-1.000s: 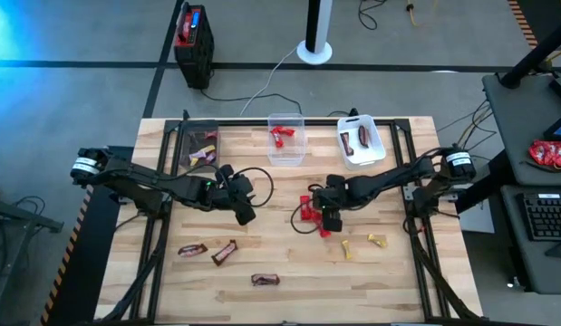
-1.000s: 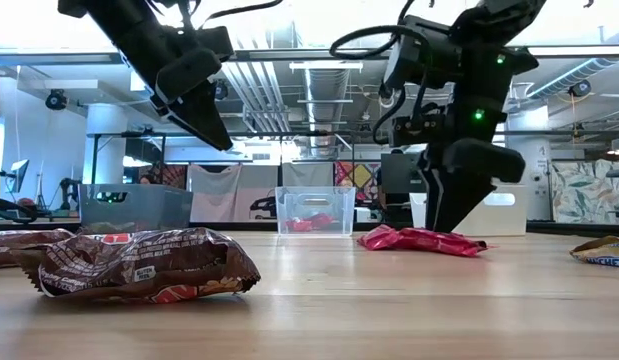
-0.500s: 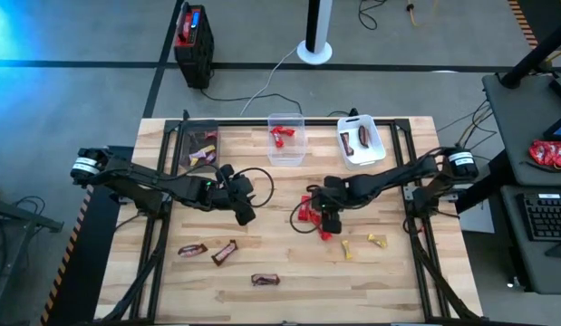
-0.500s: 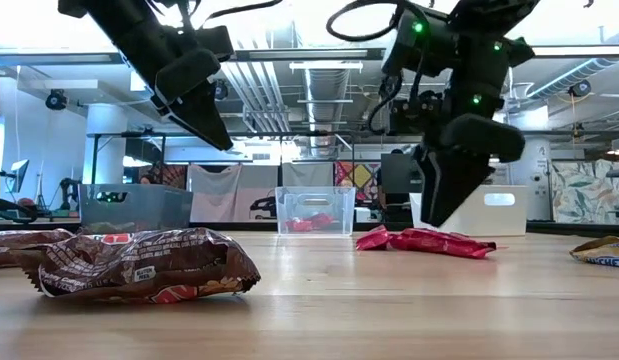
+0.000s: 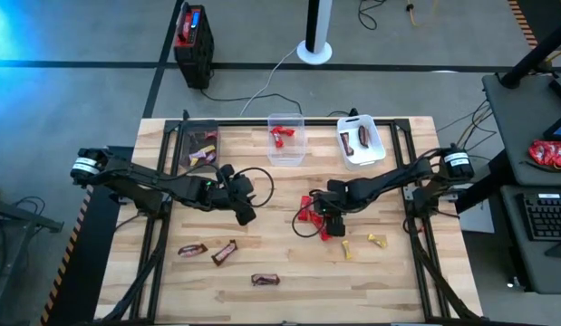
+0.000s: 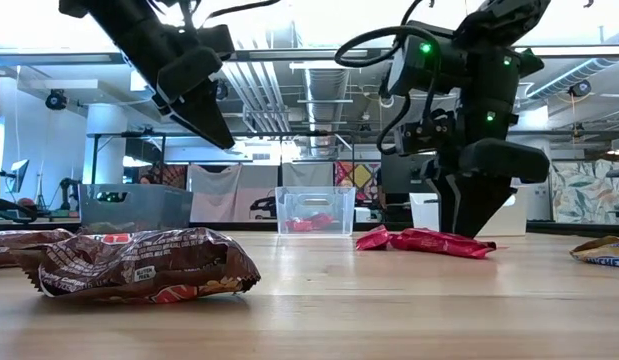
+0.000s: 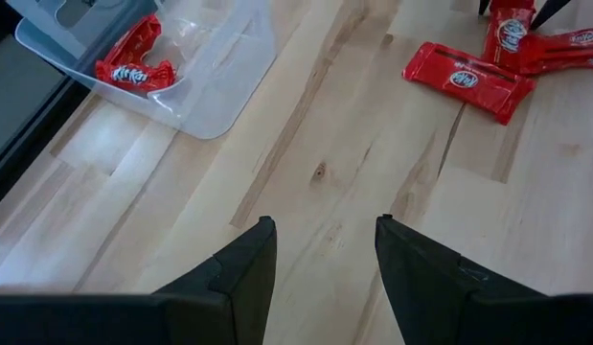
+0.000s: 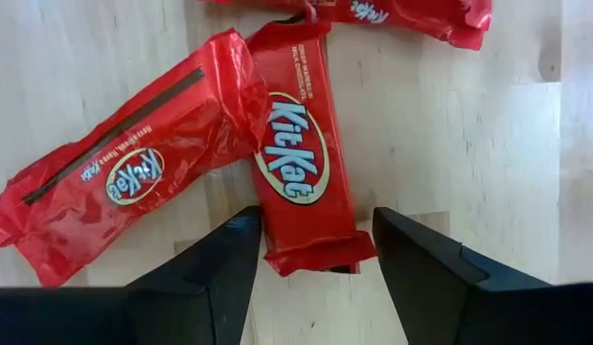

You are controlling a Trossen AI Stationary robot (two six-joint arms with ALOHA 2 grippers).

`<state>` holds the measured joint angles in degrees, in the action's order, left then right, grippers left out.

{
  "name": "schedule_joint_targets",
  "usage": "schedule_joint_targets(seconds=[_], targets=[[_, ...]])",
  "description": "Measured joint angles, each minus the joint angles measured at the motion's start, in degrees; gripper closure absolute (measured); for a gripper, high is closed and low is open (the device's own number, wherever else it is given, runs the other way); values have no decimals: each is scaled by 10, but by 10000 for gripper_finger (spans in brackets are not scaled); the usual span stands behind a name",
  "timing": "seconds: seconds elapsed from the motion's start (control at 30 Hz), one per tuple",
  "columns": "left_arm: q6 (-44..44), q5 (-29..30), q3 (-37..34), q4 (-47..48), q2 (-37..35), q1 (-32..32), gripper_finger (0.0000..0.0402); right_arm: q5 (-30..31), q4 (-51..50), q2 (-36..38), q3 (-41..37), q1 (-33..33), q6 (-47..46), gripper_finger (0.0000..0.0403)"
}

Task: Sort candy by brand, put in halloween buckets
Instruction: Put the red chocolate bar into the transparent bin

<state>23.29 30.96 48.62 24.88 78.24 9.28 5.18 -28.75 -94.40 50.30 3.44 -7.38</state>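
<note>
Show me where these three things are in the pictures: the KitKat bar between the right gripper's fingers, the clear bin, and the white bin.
KitKat bar (image 8: 298, 158): right wrist view, on the logo at its middle.
Clear bin (image 5: 299, 150): high view, on its right rim.
White bin (image 5: 360, 160): high view, on its near rim.

Three buckets (image 5: 285, 139) line the table's (image 5: 280, 294) far edge; candy bars (image 5: 224, 251) lie apparently scattered nearer the front.

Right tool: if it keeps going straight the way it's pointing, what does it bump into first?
Most likely a red Kit Kat bar. The right tool is open, and the bar's near end lies between its tips, on the wooden table. How far above the bar it hangs is hard to judge.
</note>
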Motion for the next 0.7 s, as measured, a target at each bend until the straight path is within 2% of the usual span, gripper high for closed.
schedule_joint_targets(seconds=[0.1,0.3,0.4,0.7], targets=[[-1,0,0,-5,0,0,239,-1,4,-7,-1,0,6,222],[-1,0,0,-5,0,0,239,7,12,-4,-1,-1,8,304],[-1,0,0,-5,0,0,239,15,14,1,-1,-1,7,333],[-1,0,0,-9,0,0,239,13,3,45,-5,-1,3,339]])
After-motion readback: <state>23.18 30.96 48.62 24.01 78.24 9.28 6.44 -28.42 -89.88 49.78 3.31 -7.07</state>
